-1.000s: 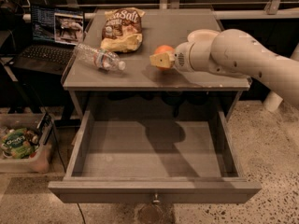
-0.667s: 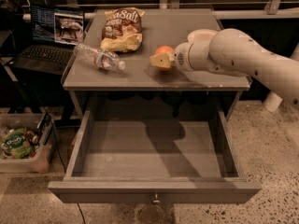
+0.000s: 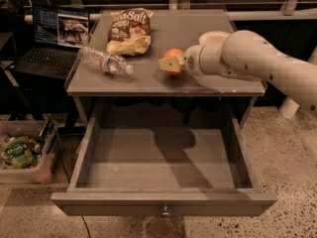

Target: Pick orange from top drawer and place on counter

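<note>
the wide shallow grey wooden top drawer (image 3: 124, 203) is standing pulled out toward the near side, and its flat floor is showing only bare grey board with a soft shadow lying across it. a small round metal knob (image 3: 163, 212) is sitting in the middle of its front panel. on the speckled stone floor (image 3: 287, 157) at the far left, a pale plastic bin (image 3: 29, 175) is holding a green packet (image 3: 17, 150) among other wrappers.

compared with a second ago, only the gripper's fingers are shifting: the arm, the fruit and the clutter are all keeping the same places.

the small round matte orange (image 3: 174, 54) is sitting on the flat grey counter (image 3: 198, 24), right of centre and toward its near edge, inside the thin clear raised rim. the cream, smooth-shelled gripper (image 3: 171, 62) is reaching in from the right and opening at the orange, a tan finger at the fruit's near side. left of it, a clear ribbed plastic bottle (image 3: 105, 62) is lying on its side, and a crinkled brown and yellow chip bag (image 3: 130, 31) is lying further back. an open black laptop (image 3: 54, 38) is glowing beside the cabinet at the left.
</note>
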`<state>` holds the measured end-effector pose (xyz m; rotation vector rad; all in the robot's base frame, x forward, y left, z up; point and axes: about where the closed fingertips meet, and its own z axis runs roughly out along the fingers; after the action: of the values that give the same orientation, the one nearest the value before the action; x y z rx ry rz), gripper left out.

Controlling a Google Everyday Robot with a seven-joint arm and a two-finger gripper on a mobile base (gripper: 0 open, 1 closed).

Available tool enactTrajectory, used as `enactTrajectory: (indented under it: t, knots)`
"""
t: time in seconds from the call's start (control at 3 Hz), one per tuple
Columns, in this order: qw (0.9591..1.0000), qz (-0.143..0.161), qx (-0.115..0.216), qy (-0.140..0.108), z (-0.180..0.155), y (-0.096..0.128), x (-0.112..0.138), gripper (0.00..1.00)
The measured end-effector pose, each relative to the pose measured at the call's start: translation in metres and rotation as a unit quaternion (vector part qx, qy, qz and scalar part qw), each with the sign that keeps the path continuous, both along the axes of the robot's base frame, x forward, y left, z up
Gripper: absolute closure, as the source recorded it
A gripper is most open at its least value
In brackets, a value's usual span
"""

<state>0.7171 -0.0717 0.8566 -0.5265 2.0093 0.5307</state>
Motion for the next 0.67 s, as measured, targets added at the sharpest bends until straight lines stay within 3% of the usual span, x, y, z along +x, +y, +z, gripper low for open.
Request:
enactTrajectory:
  t: [0.67]
  knots:
    - [1.0,0.0,0.0,0.0,0.0,0.0001,0.0,0.12]
